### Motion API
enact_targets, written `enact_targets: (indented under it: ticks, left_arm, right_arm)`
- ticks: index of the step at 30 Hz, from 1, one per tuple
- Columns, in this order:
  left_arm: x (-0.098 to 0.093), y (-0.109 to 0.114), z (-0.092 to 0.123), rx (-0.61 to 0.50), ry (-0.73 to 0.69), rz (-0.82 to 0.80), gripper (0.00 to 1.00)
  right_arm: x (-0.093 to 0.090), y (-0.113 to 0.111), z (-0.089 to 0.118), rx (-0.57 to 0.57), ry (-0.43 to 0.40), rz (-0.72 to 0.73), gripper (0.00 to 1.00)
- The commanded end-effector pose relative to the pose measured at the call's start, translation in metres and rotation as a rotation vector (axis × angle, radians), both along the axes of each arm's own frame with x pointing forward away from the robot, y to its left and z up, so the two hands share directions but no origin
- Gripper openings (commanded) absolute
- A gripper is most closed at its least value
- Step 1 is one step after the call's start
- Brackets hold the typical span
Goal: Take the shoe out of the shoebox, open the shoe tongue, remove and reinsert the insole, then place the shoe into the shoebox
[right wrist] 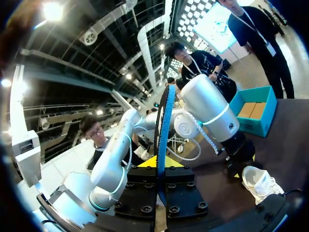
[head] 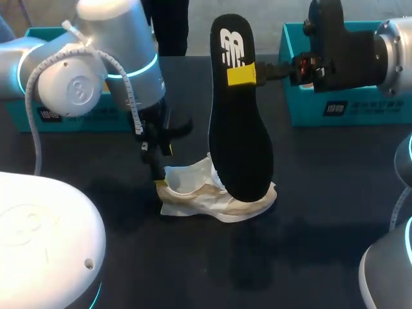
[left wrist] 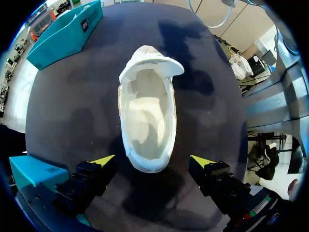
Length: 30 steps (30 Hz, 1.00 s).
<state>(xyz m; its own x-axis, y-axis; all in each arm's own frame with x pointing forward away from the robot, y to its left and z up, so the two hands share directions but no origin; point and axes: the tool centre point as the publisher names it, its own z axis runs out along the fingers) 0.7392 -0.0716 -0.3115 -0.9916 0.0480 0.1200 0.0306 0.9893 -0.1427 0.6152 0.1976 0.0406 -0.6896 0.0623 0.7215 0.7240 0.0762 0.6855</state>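
The right gripper (head: 252, 73) is clamped on the black insole (head: 239, 129) near its upper end. In the right wrist view the insole (right wrist: 162, 125) stands edge-on between the right gripper's (right wrist: 160, 164) fingers, both pressed against it. The insole is held almost upright above the table (head: 322, 193), logo end up. Its lower end comes down in front of the white shoe (head: 212, 196); whether the two touch there I cannot tell.

The left gripper (left wrist: 153, 162) is spread wide and holds nothing. Its yellow fingertips (left wrist: 104, 160) stand on either side of the shoe's (left wrist: 147, 121) near end, with dark table showing between each tip and the shoe. In the head view the left gripper (head: 164, 168) points down at the shoe's left end.

The shoe rests on its sole in the middle of the table, outside either box. Its tongue (left wrist: 152, 63) is folded out at the far end and the inside is bare. One teal shoebox (head: 90, 121) sits at the far left behind the left arm, a second shoebox (head: 335, 103) at the far right.
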Motion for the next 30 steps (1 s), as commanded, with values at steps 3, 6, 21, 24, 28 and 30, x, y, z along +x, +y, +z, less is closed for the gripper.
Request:
enact_targets:
  ticks: [3, 6, 21, 24, 28, 30]
  left_arm:
    - [0.0001, -0.0064, 0.0072, 0.058, -0.01, -0.006, 1.0]
    - [0.0001, -0.0064, 0.0072, 0.058, -0.01, -0.006, 1.0]
    - [0.0001, -0.0064, 0.0072, 0.058, -0.01, -0.006, 1.0]
    - [0.0001, -0.0064, 0.0072, 0.058, -0.01, -0.006, 1.0]
    - [0.0001, -0.0064, 0.0072, 0.058, -0.01, -0.006, 1.0]
    - [0.0001, -0.0064, 0.0072, 0.058, -0.01, -0.006, 1.0]
  right_arm:
    - [0.0008, 0.0035, -0.0006, -0.001, 0.001, -0.001, 0.0]
    - [0.0008, 0.0035, -0.0006, -0.001, 0.001, -0.001, 0.0]
    - [0.0008, 0.0035, -0.0006, -0.001, 0.001, -0.001, 0.0]
    - [0.0008, 0.0035, -0.0006, -0.001, 0.001, -0.001, 0.0]
    - [0.0008, 0.0035, -0.0006, -0.001, 0.001, -0.001, 0.0]
    - [0.0008, 0.0035, -0.0006, -0.001, 0.001, -0.001, 0.0]
